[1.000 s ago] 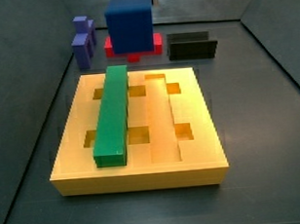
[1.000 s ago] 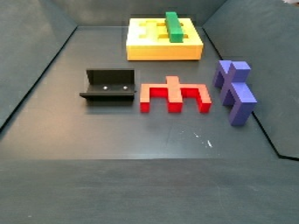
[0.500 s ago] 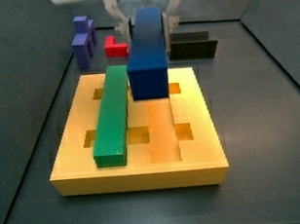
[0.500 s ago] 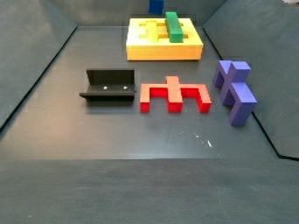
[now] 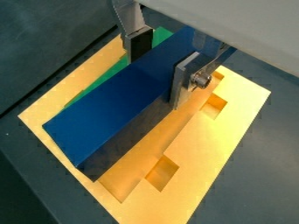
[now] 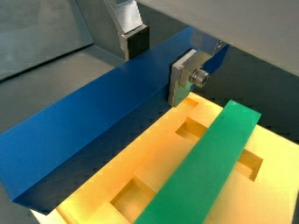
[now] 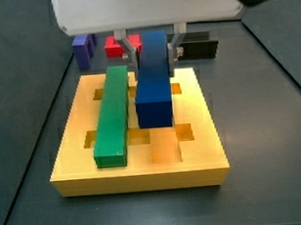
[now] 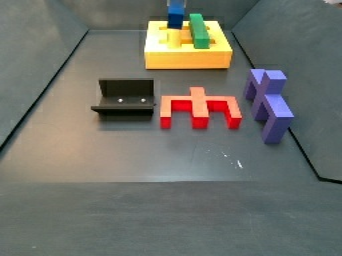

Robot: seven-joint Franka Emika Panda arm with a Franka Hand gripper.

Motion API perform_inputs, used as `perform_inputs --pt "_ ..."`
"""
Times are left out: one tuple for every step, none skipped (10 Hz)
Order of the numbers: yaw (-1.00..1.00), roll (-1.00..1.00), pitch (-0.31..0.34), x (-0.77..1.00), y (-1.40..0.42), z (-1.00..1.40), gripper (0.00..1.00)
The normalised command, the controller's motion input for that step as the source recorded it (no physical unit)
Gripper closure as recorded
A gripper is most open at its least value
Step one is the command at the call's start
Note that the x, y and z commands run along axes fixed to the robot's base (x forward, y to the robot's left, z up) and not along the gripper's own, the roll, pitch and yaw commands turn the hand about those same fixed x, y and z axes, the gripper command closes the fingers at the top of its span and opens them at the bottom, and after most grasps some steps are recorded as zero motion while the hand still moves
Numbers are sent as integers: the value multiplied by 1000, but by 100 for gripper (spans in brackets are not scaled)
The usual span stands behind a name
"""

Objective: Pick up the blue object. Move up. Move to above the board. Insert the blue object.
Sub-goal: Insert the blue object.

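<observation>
My gripper [image 7: 153, 44] is shut on the blue object [image 7: 152, 85], a long royal-blue bar. It holds the bar lengthwise over the yellow board [image 7: 202, 145], beside the green bar [image 7: 111, 113] that lies in a groove. Both wrist views show the silver fingers [image 5: 187, 77] [image 6: 184, 77] clamped on the sides of the blue object [image 5: 117, 109] [image 6: 93, 122], with the board [image 5: 198, 153] [image 6: 122, 188] below. In a side view the blue object [image 8: 175, 12] shows over the far part of the board [image 8: 187, 55]. I cannot tell whether the bar touches the board.
A dark fixture [image 8: 123, 98], a red comb-shaped piece [image 8: 201, 108] and one purple stepped block [image 8: 269, 100] stand on the grey floor away from the board. Dark walls close in the floor on both sides.
My gripper has carried the blue object from behind the board to over it and lower, so it now hangs along a groove next to the green bar.
</observation>
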Motion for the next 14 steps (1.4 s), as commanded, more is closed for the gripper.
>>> perform_inputs --pt "91 176 19 89 -100 -349 100" --pt "151 207 24 100 -100 -374 100" --pt "214 259 20 120 -97 -391 100" --pt "211 301 9 91 -106 -383 100" --pt "214 320 4 91 -114 -371 100" --pt "214 319 0 100 -131 -377 100" --pt "194 319 7 100 -114 -351 100" --pt "189 319 0 83 -100 -334 100" --pt "197 314 3 120 -120 -209 100" --pt "89 294 47 120 -29 -160 100" --pt "46 280 33 20 -31 -149 100" --pt "74 299 23 0 -31 -120 100" --pt "89 259 30 31 -51 -91 100" --pt "89 216 29 120 -71 -91 100"
